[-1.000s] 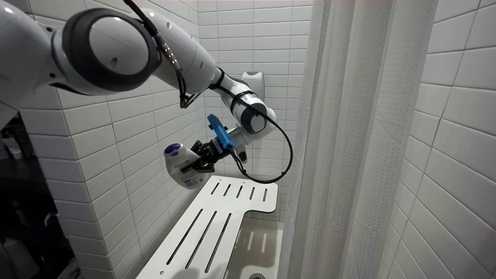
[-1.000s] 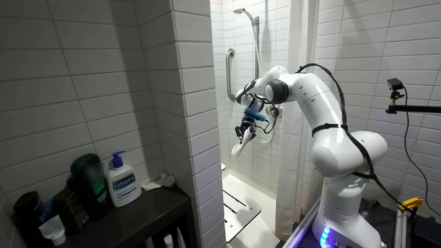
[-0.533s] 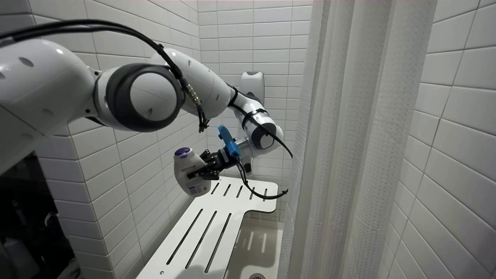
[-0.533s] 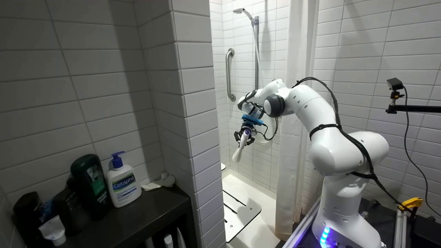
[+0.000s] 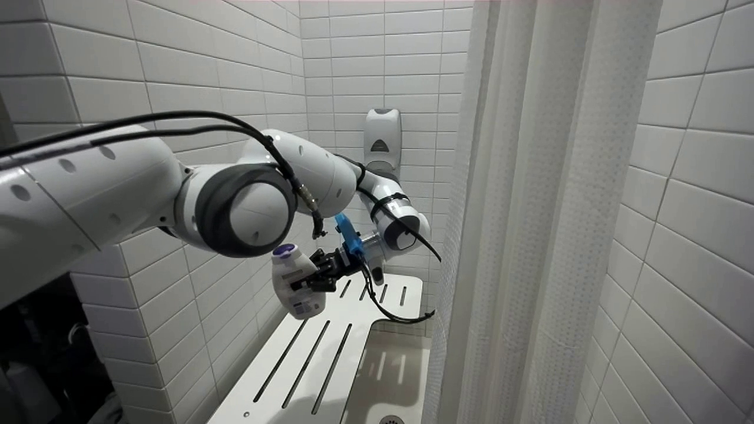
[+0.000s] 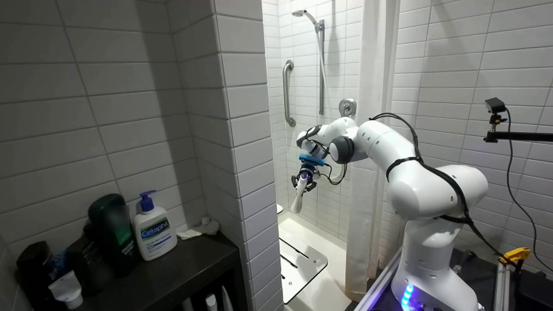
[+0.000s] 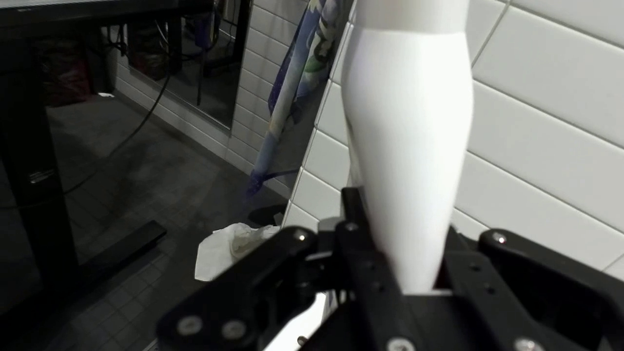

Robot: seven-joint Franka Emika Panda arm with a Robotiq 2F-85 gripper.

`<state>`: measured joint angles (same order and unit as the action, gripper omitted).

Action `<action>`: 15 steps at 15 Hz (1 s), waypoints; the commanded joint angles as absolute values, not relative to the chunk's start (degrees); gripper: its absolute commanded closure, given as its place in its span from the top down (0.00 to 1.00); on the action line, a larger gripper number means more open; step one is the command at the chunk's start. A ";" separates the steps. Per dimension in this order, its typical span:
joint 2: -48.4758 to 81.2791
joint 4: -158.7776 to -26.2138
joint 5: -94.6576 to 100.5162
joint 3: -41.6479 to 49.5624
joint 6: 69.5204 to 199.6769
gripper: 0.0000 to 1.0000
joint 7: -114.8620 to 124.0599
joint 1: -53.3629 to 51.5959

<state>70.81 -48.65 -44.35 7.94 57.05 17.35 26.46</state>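
The white bottle point(image 5: 298, 287) hung tilted in midair, its purple cap point(image 5: 284, 250) toward 11 o'clock in an exterior view. The gripper point(image 7: 402, 213) held it clamped, fingers point(image 7: 363, 258) on both sides, parted by its thickness. From the bottle, the slotted bench point(image 5: 327, 347) lay at 5 o'clock, the wall dispenser point(image 5: 383, 135) at 1, the curtain point(image 5: 542, 235) at 3.

White arm point(image 6: 393, 147), dark joint rings point(image 5: 212, 209), black cables point(image 6: 454, 188), blue wrist bracket point(image 5: 350, 235), black end effector point(image 7: 402, 219), silvery screws point(image 7: 189, 324)
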 commanded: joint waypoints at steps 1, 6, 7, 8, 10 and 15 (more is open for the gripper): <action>78.31 -38.51 -45.97 6.24 54.69 0.05 22.91 27.69; 84.51 -31.23 -45.62 3.94 52.78 0.05 23.79 28.21; 85.42 -30.12 -45.43 3.50 52.28 0.05 23.56 28.18; 86.21 -29.12 -45.29 3.11 51.90 0.05 23.25 28.11; 87.55 -27.81 -45.15 2.43 51.08 0.05 23.32 27.99; 84.35 -35.67 -41.63 0.48 53.13 0.05 21.33 27.99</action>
